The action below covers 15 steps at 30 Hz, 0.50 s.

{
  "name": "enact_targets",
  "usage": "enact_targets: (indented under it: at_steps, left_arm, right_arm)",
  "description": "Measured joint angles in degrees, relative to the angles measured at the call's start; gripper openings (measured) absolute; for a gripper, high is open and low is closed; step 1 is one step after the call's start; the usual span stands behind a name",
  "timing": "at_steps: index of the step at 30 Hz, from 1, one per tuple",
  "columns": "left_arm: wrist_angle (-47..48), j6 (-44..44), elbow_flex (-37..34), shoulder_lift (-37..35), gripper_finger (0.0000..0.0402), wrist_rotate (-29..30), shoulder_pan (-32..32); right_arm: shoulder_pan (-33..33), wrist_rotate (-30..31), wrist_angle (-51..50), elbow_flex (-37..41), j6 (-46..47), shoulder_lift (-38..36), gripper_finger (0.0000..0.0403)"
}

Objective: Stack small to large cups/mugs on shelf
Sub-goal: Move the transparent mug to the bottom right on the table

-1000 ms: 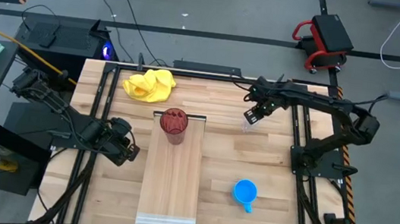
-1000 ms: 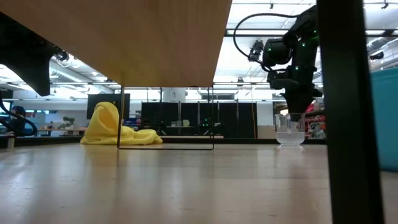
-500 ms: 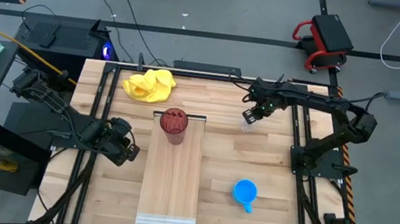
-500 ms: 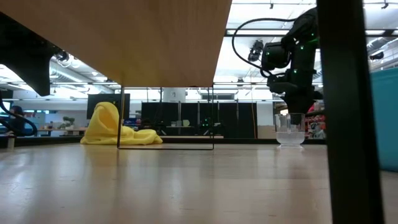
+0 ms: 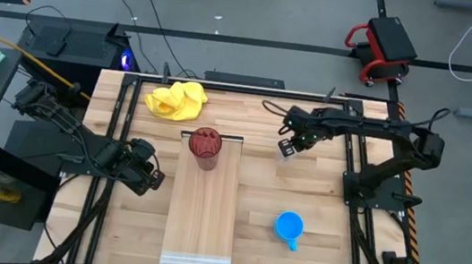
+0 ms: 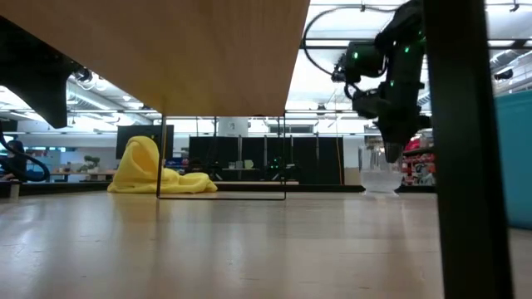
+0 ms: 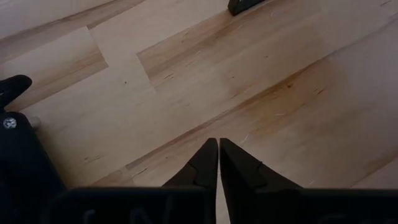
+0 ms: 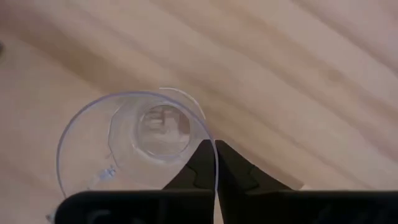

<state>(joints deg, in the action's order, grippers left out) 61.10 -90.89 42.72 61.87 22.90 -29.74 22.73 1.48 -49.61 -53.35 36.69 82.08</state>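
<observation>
Where the right arm reaches over the far right part of the butcher-block tabletop (image 5: 317, 205), the small clear glass cup (image 8: 134, 144) is held upright by its rim wall in the right gripper (image 5: 287, 145), well apart from the long pale wooden shelf board (image 5: 200, 227). It is thin-walled and fully transparent, a round rim ringing a smaller round base. The right wrist view looks straight down into it and shows the two dark fingers (image 8: 202, 163) pinched narrow on its rim wall, one inside and one outside. From above the glass all but vanishes against the wood; the low view shows it as a pale upright outline (image 6: 378, 177) hanging under the dark gripper (image 6: 391, 152), though whether its base touches the table cannot be told.

At the far, lipped end of the shelf stands the tall dark red ribbed tumbler (image 5: 204, 145). On the near right of the table sits the bright blue handled mug (image 5: 288, 226). Near the far left corner lies a crumpled yellow cloth (image 5: 176, 99).

Waiting at the table's left edge, the left gripper (image 5: 152, 179) has its fingertips (image 7: 208, 158) pressed together with nothing between them.
</observation>
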Motion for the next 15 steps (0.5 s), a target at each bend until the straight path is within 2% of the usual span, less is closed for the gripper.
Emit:
enact_targets:
  at_steps: [4, 9, 15]
  left_arm:
    - [0.00, 0.04, 0.00, 0.00, 0.0012, 0.00, 0.00]
    - [0.00, 0.04, 0.00, 0.00, 0.0009, 0.00, 0.00]
    - [-0.02, 0.05, 0.00, 0.00, 0.0027, 0.00, 0.00]
  right_arm:
    - [-4.40, 1.91, -5.13, -3.41, 2.22, -2.10, 0.0004]
    - [-11.46, 5.27, -17.89, -12.65, 7.00, -3.59, 0.0002]
    - [-26.31, 5.54, -27.59, -25.64, 17.75, -3.67, 0.0002]
